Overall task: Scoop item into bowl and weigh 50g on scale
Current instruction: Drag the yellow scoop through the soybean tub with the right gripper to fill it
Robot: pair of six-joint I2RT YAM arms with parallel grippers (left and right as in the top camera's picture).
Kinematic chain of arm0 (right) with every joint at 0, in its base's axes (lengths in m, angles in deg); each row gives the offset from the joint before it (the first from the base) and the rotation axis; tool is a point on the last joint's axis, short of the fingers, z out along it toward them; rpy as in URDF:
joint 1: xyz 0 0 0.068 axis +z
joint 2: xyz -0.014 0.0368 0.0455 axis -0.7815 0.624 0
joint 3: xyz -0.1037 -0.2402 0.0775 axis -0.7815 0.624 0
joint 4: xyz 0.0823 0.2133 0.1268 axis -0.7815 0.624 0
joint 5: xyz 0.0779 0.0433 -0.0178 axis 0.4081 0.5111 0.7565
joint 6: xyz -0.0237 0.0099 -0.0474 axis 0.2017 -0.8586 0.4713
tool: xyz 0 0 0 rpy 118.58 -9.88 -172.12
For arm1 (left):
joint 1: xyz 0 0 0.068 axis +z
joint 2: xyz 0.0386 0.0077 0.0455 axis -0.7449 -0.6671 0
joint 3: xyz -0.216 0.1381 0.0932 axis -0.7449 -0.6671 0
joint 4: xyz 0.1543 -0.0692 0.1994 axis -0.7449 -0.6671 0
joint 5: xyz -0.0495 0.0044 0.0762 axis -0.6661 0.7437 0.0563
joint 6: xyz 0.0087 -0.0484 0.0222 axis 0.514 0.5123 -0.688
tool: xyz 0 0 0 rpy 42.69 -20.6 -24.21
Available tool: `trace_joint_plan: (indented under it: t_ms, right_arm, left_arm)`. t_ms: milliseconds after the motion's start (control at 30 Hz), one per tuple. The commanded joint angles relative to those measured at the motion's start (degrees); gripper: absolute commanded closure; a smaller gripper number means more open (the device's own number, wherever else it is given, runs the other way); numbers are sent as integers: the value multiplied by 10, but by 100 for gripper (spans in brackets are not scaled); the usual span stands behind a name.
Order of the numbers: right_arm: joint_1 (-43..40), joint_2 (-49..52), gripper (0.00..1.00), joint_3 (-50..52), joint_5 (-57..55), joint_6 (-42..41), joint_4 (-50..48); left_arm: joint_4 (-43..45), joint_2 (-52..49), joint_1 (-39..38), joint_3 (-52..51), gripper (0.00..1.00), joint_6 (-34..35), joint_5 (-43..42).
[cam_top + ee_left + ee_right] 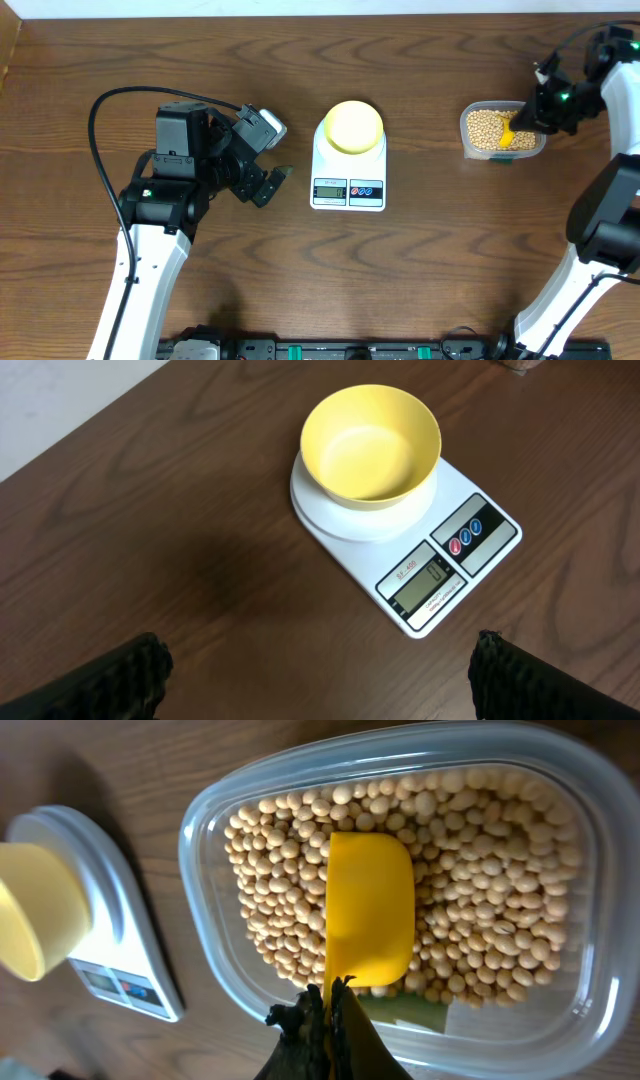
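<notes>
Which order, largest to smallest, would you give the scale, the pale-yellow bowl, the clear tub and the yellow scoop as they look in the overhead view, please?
1. scale
2. clear tub
3. pale-yellow bowl
4. yellow scoop, only partly visible, yet clearly the smallest

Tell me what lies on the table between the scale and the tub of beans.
Nothing. The overhead view shows only bare wooden table between the scale and the clear tub.
</notes>
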Motion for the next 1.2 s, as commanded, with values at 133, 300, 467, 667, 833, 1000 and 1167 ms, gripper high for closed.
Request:
trace_joint_plan:
  t_ms: [133,300,467,667,833,1000,1167]
  right_arm:
    - [-46,1,99,1,106,18,12]
    - [-76,1,99,1,127,22,15]
    - [-109,1,99,1,143,41,27]
    - [-140,1,99,1,181,86,55]
    - [-153,1,99,0,187,118,82]
    - [-155,1,99,1,191,132,97]
    - [-155,1,99,0,219,138,98]
  left_arm:
    - [2,3,3,-7,3,7,4]
    - [2,3,3,-7,3,7,4]
    - [2,3,3,-7,3,7,4]
    - [2,3,3,-7,3,7,4]
    - [2,3,3,-7,3,7,4]
    - [2,3,3,-7,3,7,4]
    - [2,3,3,-7,3,7,4]
